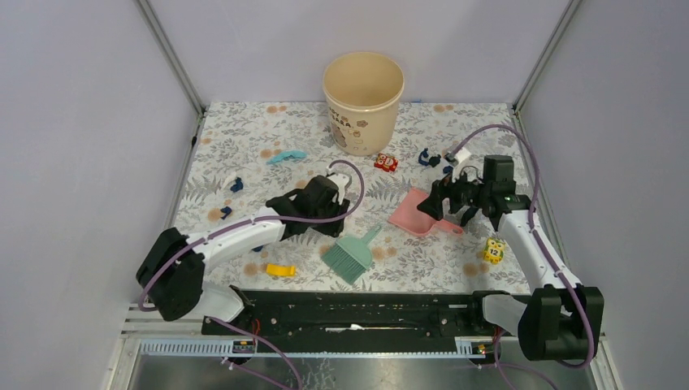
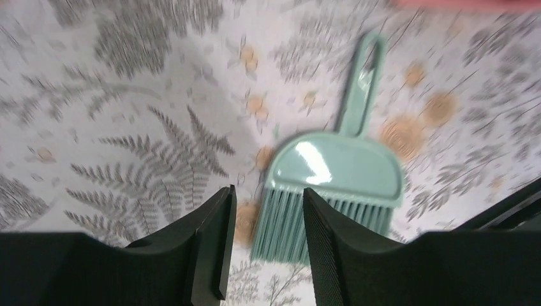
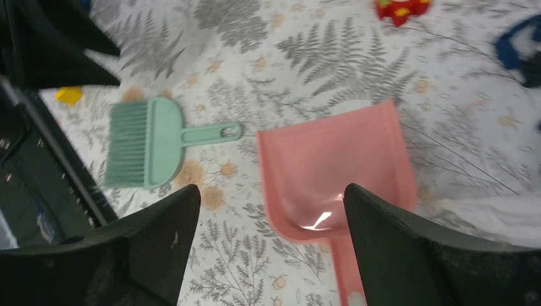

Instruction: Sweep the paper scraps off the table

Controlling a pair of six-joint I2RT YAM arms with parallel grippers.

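Dark navy paper scraps lie on the table [image 1: 244,130] at the left [image 1: 236,184] [image 1: 225,212] and back right [image 1: 424,156]. A light-blue strip [image 1: 286,156] lies left of the bucket. One navy scrap shows in the right wrist view [image 3: 517,51]. My left gripper [image 1: 340,208] is open and empty, hovering above the green hand brush [image 1: 351,253]. In the left wrist view the brush [image 2: 335,172] lies just beyond the gripper [image 2: 265,210]. My right gripper [image 1: 448,213] is open wide over the pink dustpan [image 1: 418,213]. In the right wrist view the gripper [image 3: 269,191] stands above the dustpan [image 3: 338,166].
A beige bucket [image 1: 363,101] stands at the back middle. A red toy cube [image 1: 386,162] lies in front of it, a yellow cube [image 1: 493,250] at the right, a flat yellow piece [image 1: 280,270] near the front. A black rail [image 1: 357,313] runs along the near edge.
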